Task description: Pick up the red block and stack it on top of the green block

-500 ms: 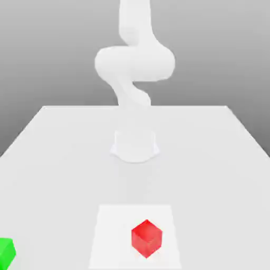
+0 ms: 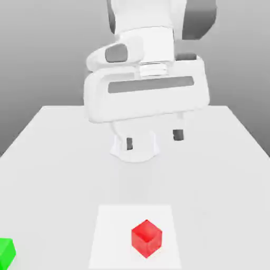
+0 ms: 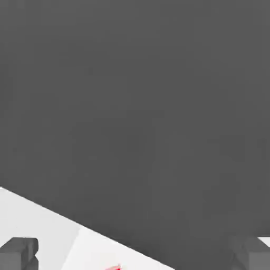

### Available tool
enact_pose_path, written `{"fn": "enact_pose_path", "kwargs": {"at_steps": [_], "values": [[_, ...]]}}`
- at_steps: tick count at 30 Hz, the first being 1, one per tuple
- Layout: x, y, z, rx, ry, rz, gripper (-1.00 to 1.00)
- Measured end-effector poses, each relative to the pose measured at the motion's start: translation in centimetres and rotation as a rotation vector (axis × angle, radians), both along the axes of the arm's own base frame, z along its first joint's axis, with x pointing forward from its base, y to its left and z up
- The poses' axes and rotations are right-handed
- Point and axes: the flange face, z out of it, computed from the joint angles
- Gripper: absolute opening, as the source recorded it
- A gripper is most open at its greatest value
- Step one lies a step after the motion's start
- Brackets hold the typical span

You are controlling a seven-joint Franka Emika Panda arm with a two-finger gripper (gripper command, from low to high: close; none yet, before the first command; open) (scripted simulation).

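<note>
Since half a second back, the arm has swung forward and its hand now looms large across the upper middle of the exterior view, where earlier only the arm's upright body stood behind the base; both blocks sit where they sat. Item one, the gripper point(image 2: 153, 139): I read the fingers point(image 2: 178, 135) as spread wide, two dark tips hanging well apart under the broad white hand, with nothing between them. The hand view agrees, with one dark fingertip point(image 3: 19, 252) at each lower corner and open space between. Item two, the red block point(image 2: 146, 238): a small cube resting on a paler square patch point(image 2: 111, 232) of the counter point(image 2: 52, 158), toward the near edge in the exterior view, with one corner turned toward the camera. Item three, the green block point(image 2: 6, 253): at the exterior view's left edge, partly cut off, well apart from the red one and level with it on the counter. Relation that matters to me: the red block lies below the fingers and nearer the camera, not yet between them; a sliver of red point(image 3: 113, 267) shows at the rim of the hand view, roughly midway between the two tips. My judgement is that the coming move is a forward-and-down approach, and because the cube sits cornerwise to the exterior camera, the wrist may need turning so the fingers meet flat faces.
</note>
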Motion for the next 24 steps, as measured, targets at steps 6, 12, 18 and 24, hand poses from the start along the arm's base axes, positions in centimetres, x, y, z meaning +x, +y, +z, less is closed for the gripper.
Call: {"fn": "enact_pose_path", "kwargs": {"at_steps": [6, 12, 18, 24], "values": [[-2.0, 0.5, -11.6, -0.085, 0.166, 0.171, 0.0], [-3.2, 0.2, -19.8, -0.12, 0.226, 0.232, 0.0], [-3.4, 0.2, -21.8, -0.119, 0.229, 0.232, -1.0], [-3.3, 0.2, -18.8, -0.12, 0.228, 0.234, -1.0]]}}
